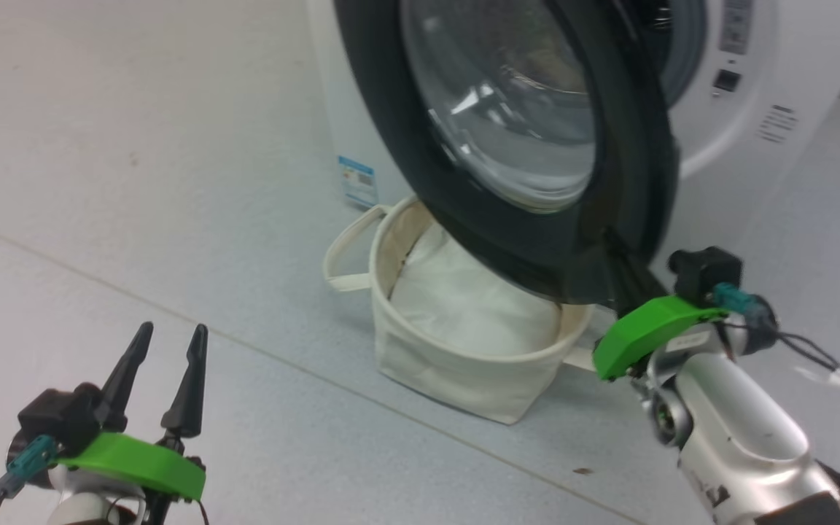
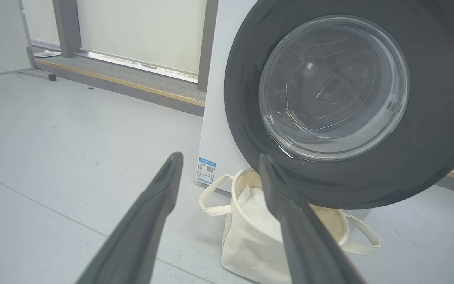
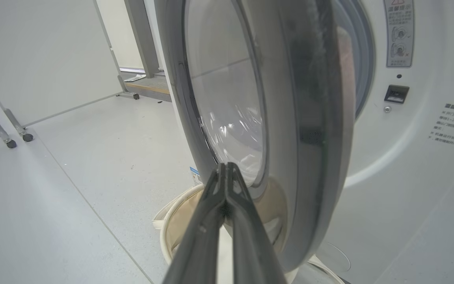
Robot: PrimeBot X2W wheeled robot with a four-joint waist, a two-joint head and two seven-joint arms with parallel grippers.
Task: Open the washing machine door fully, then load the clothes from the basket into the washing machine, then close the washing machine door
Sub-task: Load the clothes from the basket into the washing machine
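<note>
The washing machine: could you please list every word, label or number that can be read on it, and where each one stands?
Blue sticker low on the washing machine side: print too small to read.
Grey label on its front, beside the drum mouth: warning triangle, characters blurred.
Printed block on its front panel: Chinese characters, too blurred to quote.
No text can be quoted.

Large round door (image 1: 507,131): glossy black rim, smooth clear glass. Round cream basket (image 1: 456,372): matt, soft canvas.
</note>
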